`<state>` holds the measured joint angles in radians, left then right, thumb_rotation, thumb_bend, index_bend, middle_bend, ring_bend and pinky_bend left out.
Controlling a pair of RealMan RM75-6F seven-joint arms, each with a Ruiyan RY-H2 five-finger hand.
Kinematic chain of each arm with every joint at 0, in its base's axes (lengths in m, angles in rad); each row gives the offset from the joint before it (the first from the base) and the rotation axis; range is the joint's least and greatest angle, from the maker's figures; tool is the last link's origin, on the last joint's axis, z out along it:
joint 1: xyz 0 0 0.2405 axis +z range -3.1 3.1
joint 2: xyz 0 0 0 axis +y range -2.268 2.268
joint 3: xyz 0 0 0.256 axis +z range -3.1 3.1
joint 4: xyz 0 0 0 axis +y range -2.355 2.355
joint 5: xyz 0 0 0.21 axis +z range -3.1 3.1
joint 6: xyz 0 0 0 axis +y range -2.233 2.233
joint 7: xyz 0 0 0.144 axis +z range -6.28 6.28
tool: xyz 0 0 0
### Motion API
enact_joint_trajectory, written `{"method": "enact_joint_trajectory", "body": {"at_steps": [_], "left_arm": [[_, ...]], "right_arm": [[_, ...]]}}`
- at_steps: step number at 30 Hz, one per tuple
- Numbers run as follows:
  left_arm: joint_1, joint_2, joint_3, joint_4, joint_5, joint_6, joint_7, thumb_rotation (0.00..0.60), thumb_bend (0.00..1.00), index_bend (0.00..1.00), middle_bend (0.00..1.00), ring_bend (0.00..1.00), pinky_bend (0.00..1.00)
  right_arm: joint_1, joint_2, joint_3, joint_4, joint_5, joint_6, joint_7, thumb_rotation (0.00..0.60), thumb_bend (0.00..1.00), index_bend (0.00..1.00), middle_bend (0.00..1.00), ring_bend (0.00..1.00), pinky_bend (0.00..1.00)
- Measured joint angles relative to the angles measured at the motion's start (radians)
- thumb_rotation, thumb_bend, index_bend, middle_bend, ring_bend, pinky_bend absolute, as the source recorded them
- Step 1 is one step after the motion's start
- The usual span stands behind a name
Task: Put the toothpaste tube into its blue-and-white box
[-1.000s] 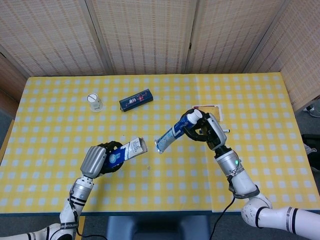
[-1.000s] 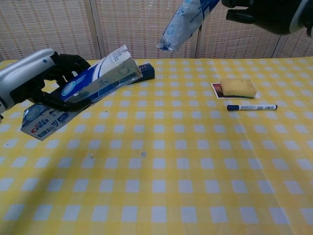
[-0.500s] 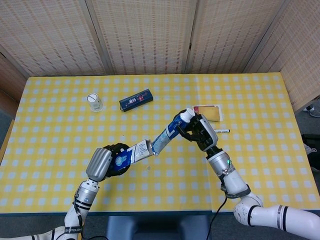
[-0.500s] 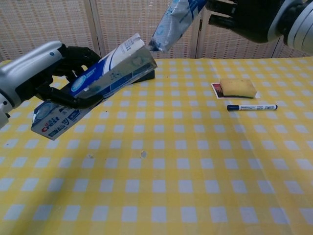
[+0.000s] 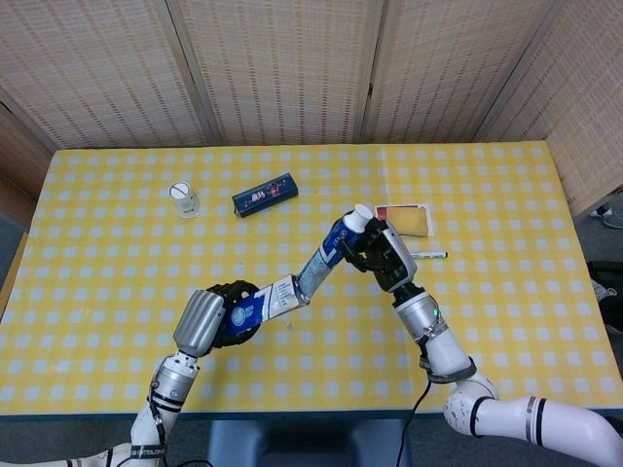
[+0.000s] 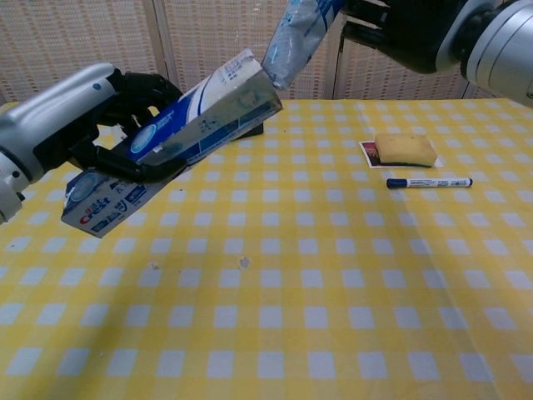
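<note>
My left hand (image 5: 216,317) (image 6: 92,117) grips the blue-and-white toothpaste box (image 5: 265,300) (image 6: 196,117) and holds it tilted above the table, open end up and to the right. My right hand (image 5: 380,256) (image 6: 416,29) grips the toothpaste tube (image 5: 328,259) (image 6: 296,37) near its white cap (image 5: 361,216). The tube slants down to the left, and its flat tail meets the box's open mouth. Whether the tail is inside the box I cannot tell.
On the yellow checked table (image 5: 487,195) lie a dark blue box (image 5: 265,194), a small white cup (image 5: 182,198), a yellow sponge (image 6: 405,149) on a card, and a pen (image 6: 429,182). Woven screens stand behind the table.
Both hands have come together. The box has moved right and up, the tube left and down, and the gap between the tube's tail and the box mouth has closed.
</note>
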<state>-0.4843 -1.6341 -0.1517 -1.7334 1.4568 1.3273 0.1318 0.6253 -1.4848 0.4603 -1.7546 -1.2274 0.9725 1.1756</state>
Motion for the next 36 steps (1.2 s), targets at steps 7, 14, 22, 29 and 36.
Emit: {"method": "enact_joint_trajectory", "body": {"at_steps": [7, 14, 22, 29, 36], "left_arm": [[0.002, -0.008, -0.006, -0.009, -0.004, 0.004, -0.007, 0.600, 0.35, 0.58, 0.66, 0.57, 0.55], [0.002, -0.017, -0.015, -0.007, -0.007, 0.009, -0.006, 0.600, 0.35, 0.58, 0.66, 0.57, 0.55], [0.001, -0.023, -0.041, 0.008, -0.024, 0.019, -0.016, 0.600, 0.35, 0.58, 0.66, 0.57, 0.55], [0.004, -0.022, -0.076, 0.008, -0.042, 0.036, -0.071, 0.600, 0.35, 0.58, 0.67, 0.57, 0.55], [0.006, -0.019, -0.082, 0.001, -0.025, 0.056, -0.094, 0.600, 0.35, 0.58, 0.67, 0.57, 0.55]], "right_arm": [[0.004, -0.046, 0.004, 0.012, 0.009, 0.014, 0.005, 0.600, 0.65, 0.72, 0.53, 0.72, 0.92], [0.004, -0.104, 0.008, 0.022, 0.011, 0.044, 0.020, 0.600, 0.65, 0.72, 0.53, 0.71, 0.92], [-0.005, -0.155, -0.016, 0.042, -0.027, 0.080, 0.018, 0.600, 0.65, 0.72, 0.53, 0.72, 0.92], [-0.017, -0.157, -0.036, 0.052, -0.063, 0.089, 0.030, 0.600, 0.65, 0.72, 0.53, 0.72, 0.92], [-0.018, -0.170, -0.046, 0.078, -0.063, 0.078, 0.049, 0.600, 0.65, 0.72, 0.53, 0.72, 0.92]]}}
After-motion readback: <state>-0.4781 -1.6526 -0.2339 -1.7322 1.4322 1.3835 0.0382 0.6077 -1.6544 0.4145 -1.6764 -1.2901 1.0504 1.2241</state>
